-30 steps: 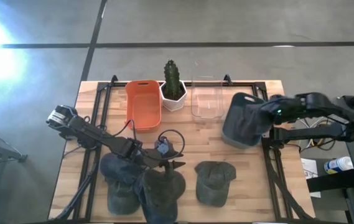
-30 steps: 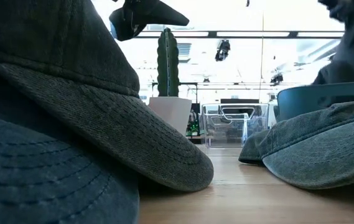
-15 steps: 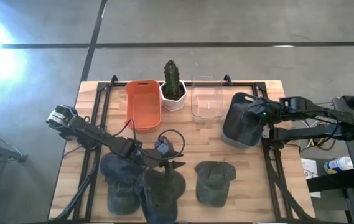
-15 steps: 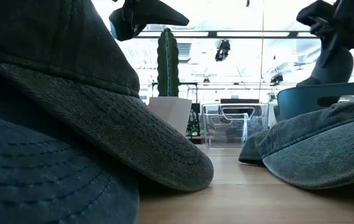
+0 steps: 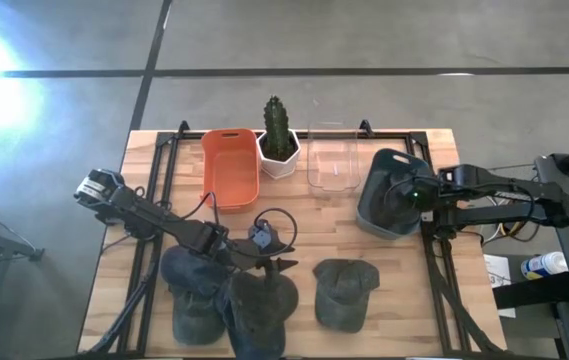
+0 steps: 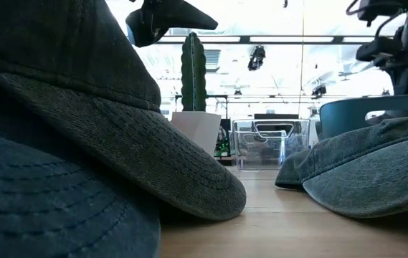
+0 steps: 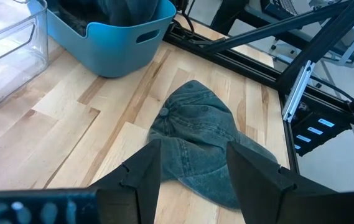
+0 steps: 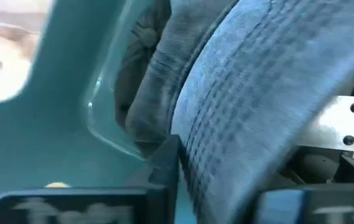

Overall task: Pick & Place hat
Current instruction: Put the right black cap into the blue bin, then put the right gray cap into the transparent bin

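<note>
Bottom of the high view: 2 hats [image 5: 229, 295] piled lower left, left gripper [image 5: 282, 262] above them, jaws part open, empty. 1 loose hat [image 5: 345, 291] sits lower centre. Mid right: right gripper [image 5: 411, 195] down in the blue bin [image 5: 369, 210], hat [image 8: 251, 93] between its fingers; can't tell if it's gripped. Top: orange bin [image 5: 230, 165], cactus [image 5: 278, 125], clear tub [image 5: 331, 165].

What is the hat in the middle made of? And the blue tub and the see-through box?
The hat looks like washed cotton: faded grey-green, soft wrinkles, stitched seams. The blue tub seems to be smooth moulded plastic, with a rounded rim and a cut-out handle. The clear box is probably hard plastic; the wood shows through it.
</note>
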